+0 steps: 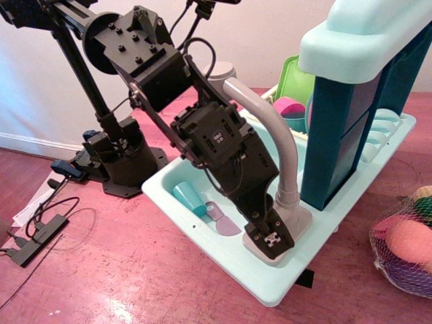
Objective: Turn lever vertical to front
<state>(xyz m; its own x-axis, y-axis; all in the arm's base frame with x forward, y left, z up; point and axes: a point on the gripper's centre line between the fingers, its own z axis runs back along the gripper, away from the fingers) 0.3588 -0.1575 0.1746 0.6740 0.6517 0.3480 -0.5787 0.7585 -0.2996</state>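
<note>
Lever hidden beneath gripper at the faucet base

The short grey-beige plastic lever, likely light, stiff and slick, sat out of sight on the pale faucet base block [297,219]; the black gripper [273,241] covered it, its jaw state unreadable, beside the curved grey spout [273,131].
</note>
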